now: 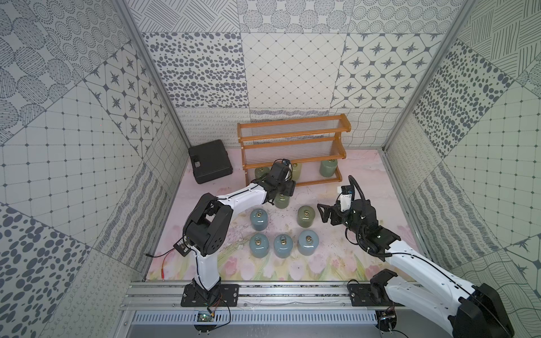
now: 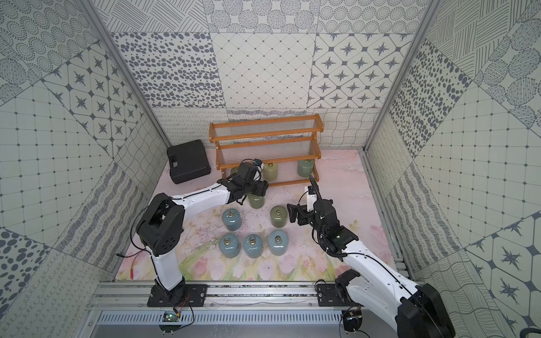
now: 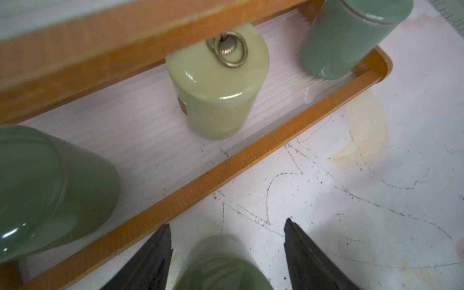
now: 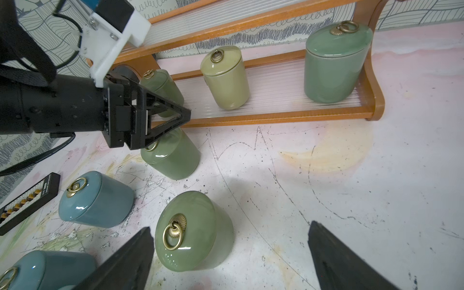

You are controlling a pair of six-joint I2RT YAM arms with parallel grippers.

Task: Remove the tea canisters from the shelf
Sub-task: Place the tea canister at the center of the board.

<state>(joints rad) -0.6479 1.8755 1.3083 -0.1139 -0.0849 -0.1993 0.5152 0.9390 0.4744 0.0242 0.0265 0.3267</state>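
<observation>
The shelf (image 1: 292, 137) holds three tea canisters on its lowest tier: olive (image 1: 261, 172), pale yellow-green (image 1: 296, 171) and sage green (image 1: 328, 167). In front of it an olive canister (image 3: 221, 266) stands on the table. My left gripper (image 3: 227, 223) is lowered around it, jaws open, with a thin strip of table showing on each side. My right gripper (image 4: 230, 225) hovers open by another olive canister (image 4: 190, 231), which sits nearer one finger and is untouched. Several blue-grey canisters (image 1: 282, 245) stand on the table nearer the front.
A flat black case (image 1: 210, 161) lies to the left of the shelf. The shelf's front rail (image 3: 226, 163) runs just beyond the left fingertips. A small black terminal block (image 4: 27, 200) hangs by the left arm. Patterned walls enclose the table on three sides.
</observation>
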